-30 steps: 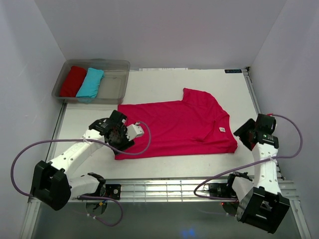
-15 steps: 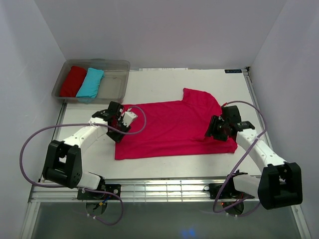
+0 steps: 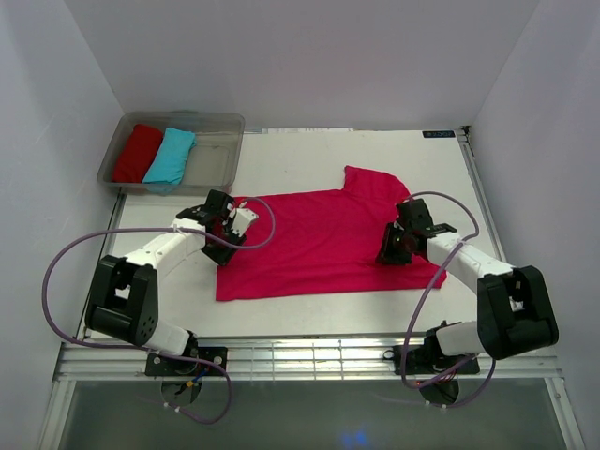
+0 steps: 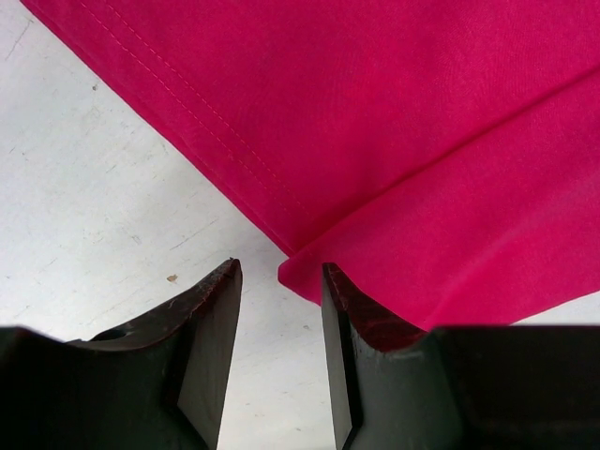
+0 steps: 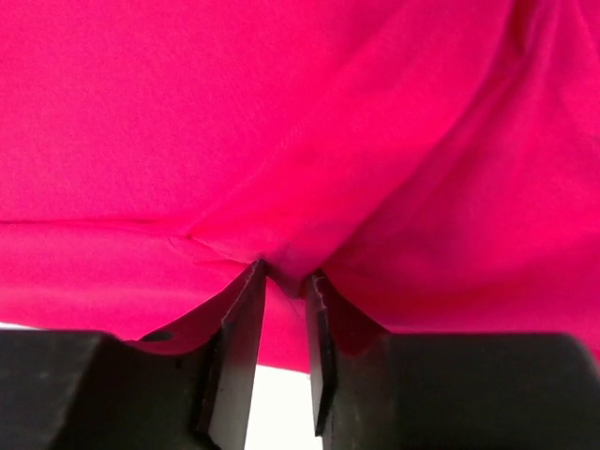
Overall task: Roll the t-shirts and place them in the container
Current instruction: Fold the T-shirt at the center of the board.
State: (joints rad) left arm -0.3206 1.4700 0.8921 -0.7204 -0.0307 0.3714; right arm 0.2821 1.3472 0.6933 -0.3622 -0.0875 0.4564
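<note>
Right jaws closing on pink t-shirt (image 3: 323,246)

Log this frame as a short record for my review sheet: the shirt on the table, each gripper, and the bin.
shirt in work: pink t-shirt, lying flat on the table, not yet rolled
left gripper: jaws apart at the shirt's left corner, cloth edge against one finger
right gripper: jaws narrow, closing on a fold near the shirt's right side
storage: clear bin at the far left holds a red rolled shirt and a turquoise rolled shirt, side by side
</note>
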